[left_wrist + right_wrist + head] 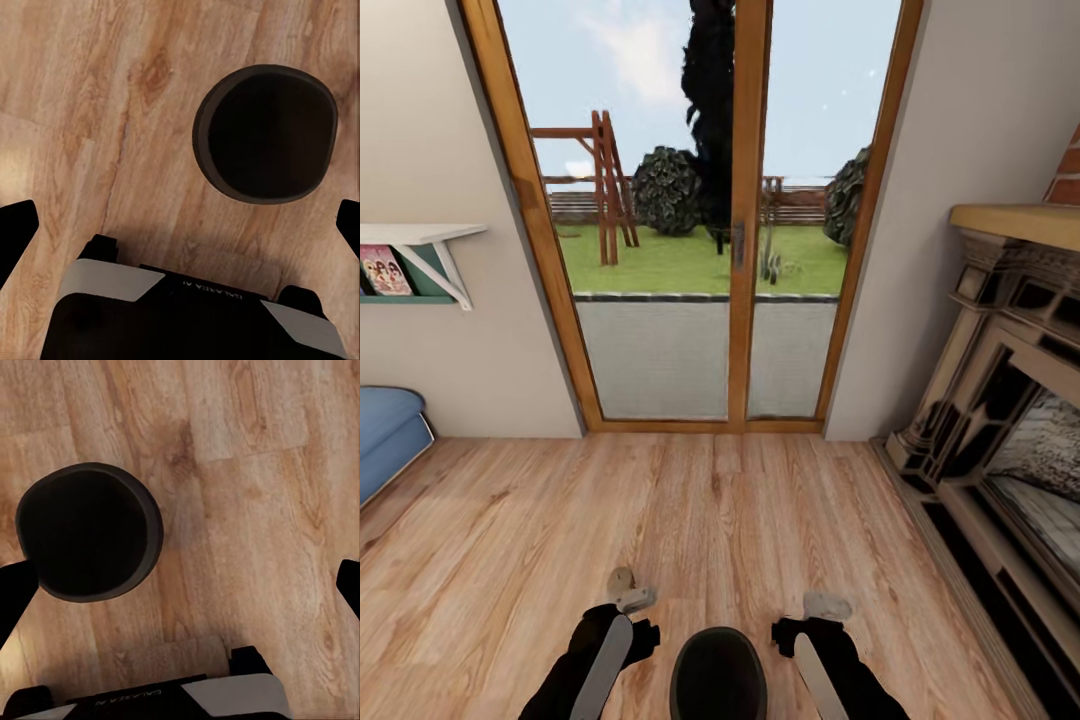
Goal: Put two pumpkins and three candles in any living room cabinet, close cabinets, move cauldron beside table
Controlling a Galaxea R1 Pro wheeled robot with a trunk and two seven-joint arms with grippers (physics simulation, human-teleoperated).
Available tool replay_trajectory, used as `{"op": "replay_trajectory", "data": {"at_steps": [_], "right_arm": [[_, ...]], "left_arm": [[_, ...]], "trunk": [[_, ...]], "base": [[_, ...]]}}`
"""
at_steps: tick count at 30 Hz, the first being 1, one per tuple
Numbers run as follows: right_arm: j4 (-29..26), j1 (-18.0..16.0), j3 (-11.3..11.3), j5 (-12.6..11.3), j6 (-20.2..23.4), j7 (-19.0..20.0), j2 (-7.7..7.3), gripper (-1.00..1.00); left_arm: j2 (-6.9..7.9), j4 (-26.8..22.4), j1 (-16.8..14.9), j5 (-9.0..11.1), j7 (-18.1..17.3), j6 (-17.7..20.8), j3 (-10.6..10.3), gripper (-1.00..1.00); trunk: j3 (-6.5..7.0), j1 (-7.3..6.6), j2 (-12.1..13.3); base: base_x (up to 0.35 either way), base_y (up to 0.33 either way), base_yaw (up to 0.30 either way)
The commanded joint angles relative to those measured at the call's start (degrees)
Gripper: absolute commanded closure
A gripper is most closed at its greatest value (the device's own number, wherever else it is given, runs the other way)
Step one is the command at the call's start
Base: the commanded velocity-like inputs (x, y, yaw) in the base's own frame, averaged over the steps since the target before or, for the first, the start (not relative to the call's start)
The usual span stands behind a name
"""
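Cauldron (718,672) near fireplace (1000,420), doors (705,220)

Faint mirrored lettering, possibly "GALAXEA", stands on the robot's base (202,289); too blurred to be sure.

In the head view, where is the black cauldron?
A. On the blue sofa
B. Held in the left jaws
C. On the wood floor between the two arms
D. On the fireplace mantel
C: the cauldron sits on the plank floor between the left gripper and the right gripper, neither of which holds it.
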Motion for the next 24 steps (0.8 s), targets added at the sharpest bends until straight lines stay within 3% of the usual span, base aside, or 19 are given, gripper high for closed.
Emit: {"op": "replay_trajectory", "data": {"at_steps": [1, 8, 24], "right_arm": [[1.3, -0.7, 0.1, -0.6, 0.2, -0.5, 0.17, -1.0], [2.8, -1.4, -0.2, -0.6, 0.5, -0.5, -0.03, -1.0], [2.8, -1.4, -0.2, -0.6, 0.6, -0.5, 0.07, -1.0]], "left_arm": [[-0.14, -0.1, -0.4, 0.6, 0.6, 0.3, -0.1, -1.0], [-1.14, -0.1, -1.2, 0.5, 0.6, 1.1, 0.0, -1.0], [-1.11, -0.5, -1.3, 0.4, 0.6, 2.5, 0.0, -1.0]], "trunk": [[-0.26, 0.23, -0.5], [-1.51, 1.77, -3.3], [-4.38, 5.28, -9.7]], "base": [[0.0, 0.0, 0.0], [0.0, 0.0, 0.0], [0.0, 0.0, 0.0]]}}
